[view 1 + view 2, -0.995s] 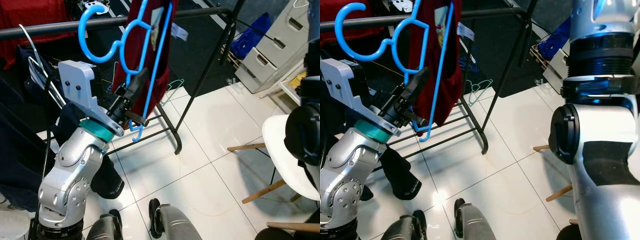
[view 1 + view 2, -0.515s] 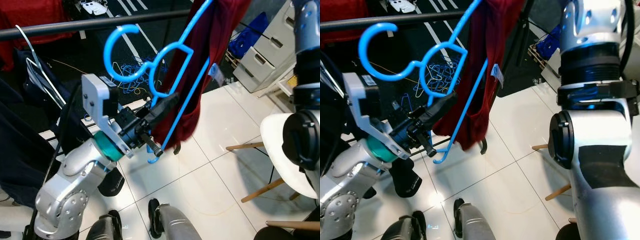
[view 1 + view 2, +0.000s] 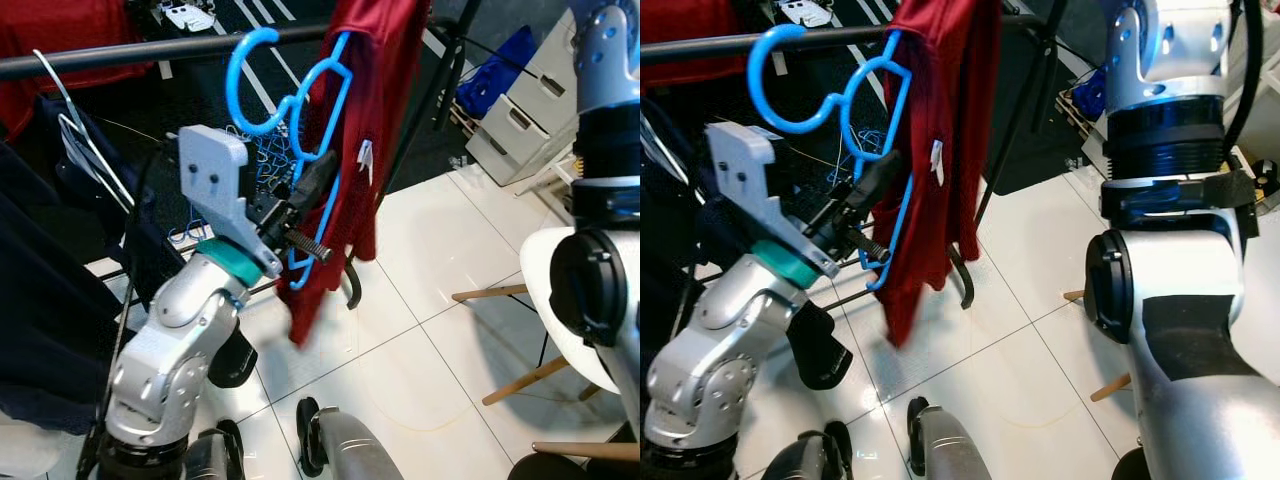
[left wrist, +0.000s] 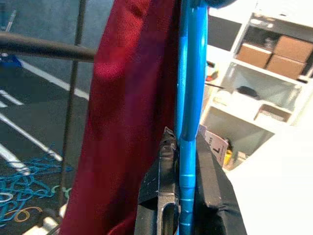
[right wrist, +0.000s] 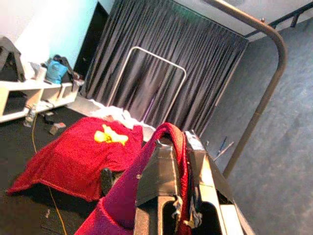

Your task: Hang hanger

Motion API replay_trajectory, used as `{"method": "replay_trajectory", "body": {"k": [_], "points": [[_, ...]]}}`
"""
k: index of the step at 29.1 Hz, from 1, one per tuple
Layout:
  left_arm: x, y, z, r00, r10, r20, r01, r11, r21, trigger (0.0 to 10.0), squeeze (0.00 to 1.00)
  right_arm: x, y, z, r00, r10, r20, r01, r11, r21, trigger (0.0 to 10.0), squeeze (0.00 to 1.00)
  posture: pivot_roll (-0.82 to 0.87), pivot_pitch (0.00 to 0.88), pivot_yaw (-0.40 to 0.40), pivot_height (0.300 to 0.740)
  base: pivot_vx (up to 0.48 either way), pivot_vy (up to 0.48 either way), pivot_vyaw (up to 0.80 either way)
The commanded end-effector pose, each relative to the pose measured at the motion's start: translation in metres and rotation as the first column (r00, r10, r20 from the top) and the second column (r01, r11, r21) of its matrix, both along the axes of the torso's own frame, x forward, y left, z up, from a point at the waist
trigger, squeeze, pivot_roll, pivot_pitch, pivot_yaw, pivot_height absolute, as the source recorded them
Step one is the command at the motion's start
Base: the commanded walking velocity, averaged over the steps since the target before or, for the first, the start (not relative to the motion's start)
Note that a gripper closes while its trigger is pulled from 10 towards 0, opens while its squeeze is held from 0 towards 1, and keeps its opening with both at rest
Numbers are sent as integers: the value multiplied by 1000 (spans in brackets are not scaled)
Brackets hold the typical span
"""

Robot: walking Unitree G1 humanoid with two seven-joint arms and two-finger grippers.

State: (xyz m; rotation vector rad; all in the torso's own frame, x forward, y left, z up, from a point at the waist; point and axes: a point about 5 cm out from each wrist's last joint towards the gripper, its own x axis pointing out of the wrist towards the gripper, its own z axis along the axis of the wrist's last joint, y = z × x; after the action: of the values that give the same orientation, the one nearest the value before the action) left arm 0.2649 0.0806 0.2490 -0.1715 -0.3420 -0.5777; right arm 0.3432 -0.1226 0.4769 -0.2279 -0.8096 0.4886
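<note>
My left gripper [image 3: 305,195] is shut on the lower frame of a blue plastic hanger [image 3: 318,100]. In the left wrist view the blue bar [image 4: 188,127] runs between the two black fingers [image 4: 159,196]. The hanger's hook [image 3: 250,60] is up at the height of the black rail [image 3: 120,55]; I cannot tell whether it rests on it. A dark red shirt [image 3: 365,120] is draped over the hanger and hangs down to the right of the gripper. My right gripper [image 5: 180,144] is shut on the shirt's top edge [image 5: 146,181], and its arm [image 3: 610,60] rises at the right.
Dark clothes [image 3: 40,300] and white wire hangers [image 3: 70,110] hang on the rail's left part. Blue hangers [image 3: 270,160] lie under the rack, whose leg [image 3: 405,135] slants to the floor. A white chair [image 3: 570,310], a drawer unit [image 3: 530,120] and a blue bag [image 3: 495,70] stand right.
The left gripper has swung the hanger from its tilt to the right back upright, with the hook closer to the rail. The shirt now hangs straighter beside the left arm.
</note>
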Motion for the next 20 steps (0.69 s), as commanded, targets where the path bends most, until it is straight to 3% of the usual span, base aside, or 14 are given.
{"method": "replay_trajectory", "body": {"k": [1,5,7,12,13,17,18,20], "points": [[1,-3,0,1000,4,13,-4,1000,17,10000,0,-15,-2,17,997,27,68,-28,999,18,10000,0,-174,106,-95,740,0,0,0],[3,0,3,999,32,33,-32,999,17,10000,0,-10,-7,11,999,-7,43,7,1000,3,10000,0,-168,107,-96,740,0,0,0],[4,5,11,996,61,61,-61,998,-10,10000,0,3,-23,-6,996,-93,-9,93,996,-5,10000,0,-162,109,-96,740,0,0,0],[4,7,16,995,72,74,-70,997,-26,10000,0,8,-30,-14,991,-130,-31,130,992,-9,10000,0,-162,109,-96,740,0,0,0],[3,12,24,993,78,93,-74,996,-45,10000,0,13,-39,-23,984,-166,-66,167,986,-2,10000,1000,-161,116,-91,740,0,0,0],[3,17,29,990,88,111,-83,995,-49,10000,0,14,-47,-28,979,-181,-92,182,983,6,10000,1000,-156,119,-86,740,0,0,0],[6,25,31,986,109,126,-106,994,-29,10000,0,5,-56,-30,984,-149,-94,151,989,12,10000,0,-158,124,-80,740,0,0,0],[7,26,30,985,114,129,-113,994,-14,10000,0,-3,-57,-30,991,-110,-75,111,994,2,10000,0,-162,128,-76,740,0,0,0]]}}
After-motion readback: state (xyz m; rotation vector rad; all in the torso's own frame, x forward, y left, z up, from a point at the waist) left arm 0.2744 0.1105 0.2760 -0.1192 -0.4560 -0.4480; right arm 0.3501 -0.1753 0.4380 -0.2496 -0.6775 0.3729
